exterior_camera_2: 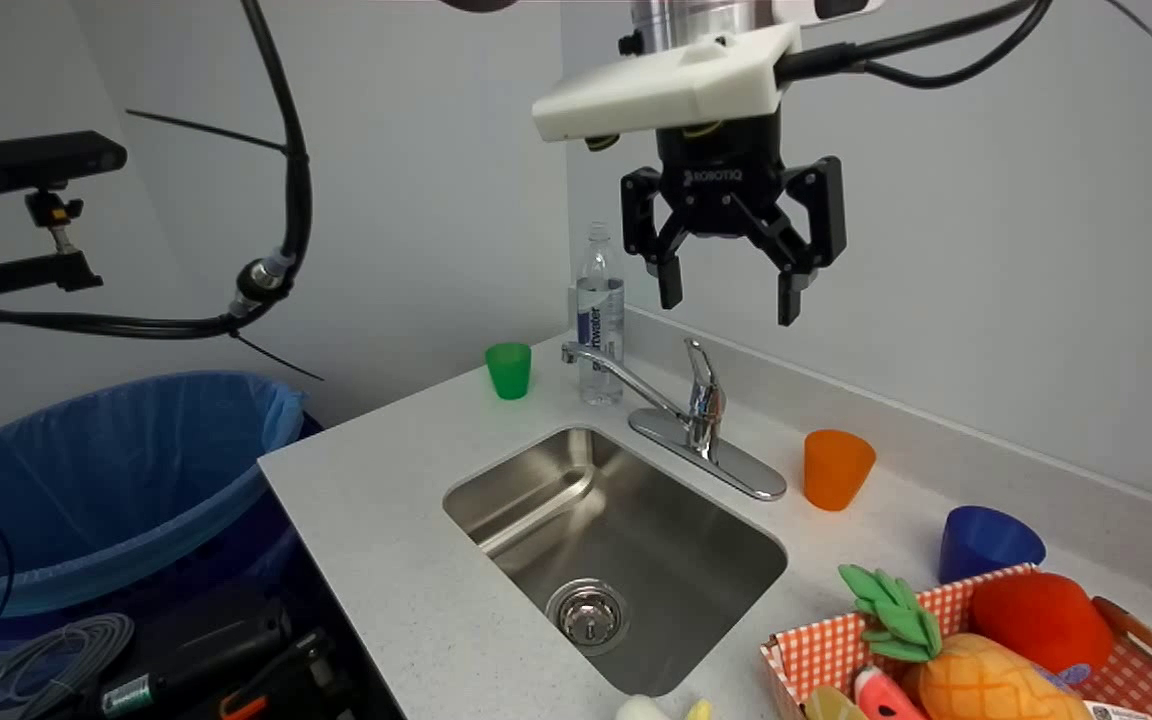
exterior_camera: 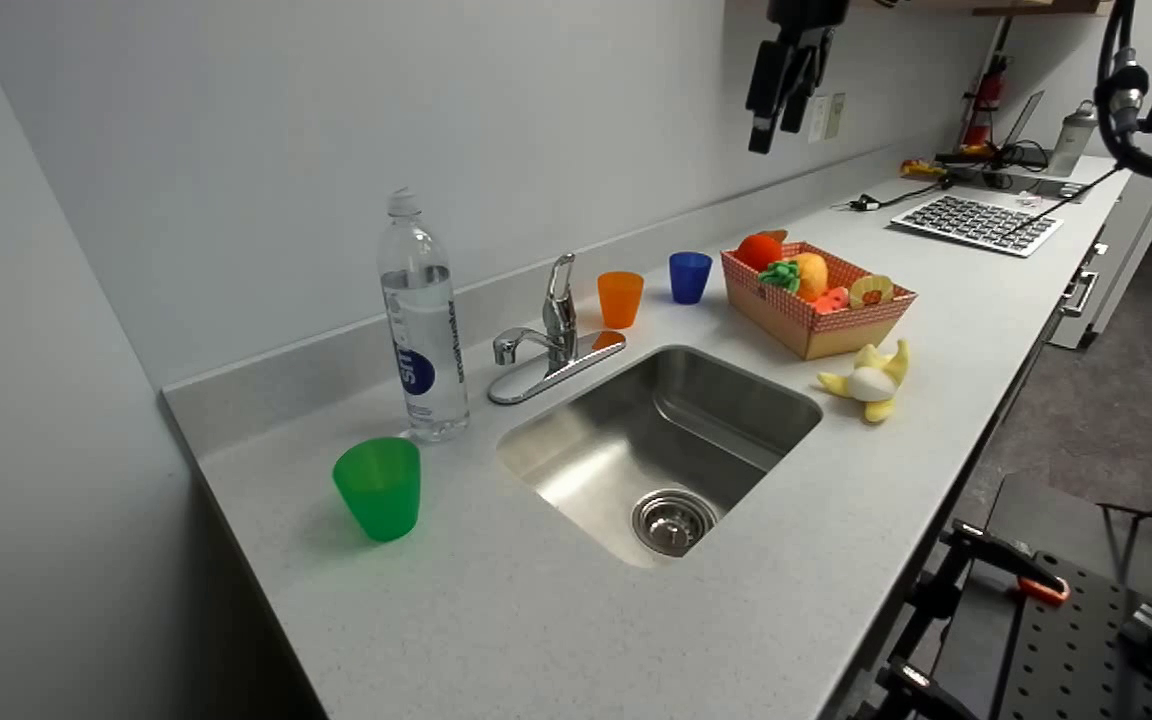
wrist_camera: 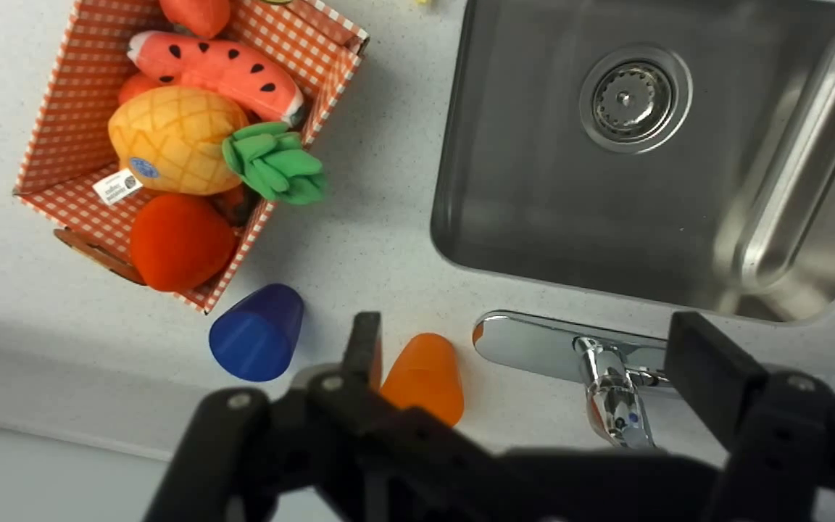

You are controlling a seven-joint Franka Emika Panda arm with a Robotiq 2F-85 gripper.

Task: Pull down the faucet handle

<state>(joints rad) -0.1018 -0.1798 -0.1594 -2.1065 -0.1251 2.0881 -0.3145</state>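
you have the claw [exterior_camera_2: 730, 300] hanging high over the bench [exterior_camera: 536, 620], its two fingers [exterior_camera_2: 789, 298] spread wide apart and nothing held between them. the faucet handle [exterior_camera_2: 703, 368] is below the claw and well apart from it, a slim chrome lever standing up from the faucet body [exterior_camera_2: 707, 410] with its tip raised. in the wrist view you find that lever in the gap between your fingers, closer to the one that hides part of the base plate [wrist_camera: 526, 344]. the spout [exterior_camera: 509, 345] ends near the water bottle [exterior_camera: 426, 340], which stands past the faucet body as you look out from the claw; the green cup [exterior_camera: 379, 490] is upright near the bottle, farther out again. lower than the claw too, on the opposite side of the faucet from the bottle, you have the orange cup [wrist_camera: 428, 377] upright, then the blue cup [wrist_camera: 258, 333], just beside the basket [exterior_camera: 776, 320] of plush fruit [wrist_camera: 175, 141]. the sink [wrist_camera: 533, 196] lies below the claw as well, its drain [wrist_camera: 631, 101] ahead of your fingertips in the wrist view. a yellow and white plush toy [exterior_camera: 873, 383] rests well below the claw, near both sink and basket.
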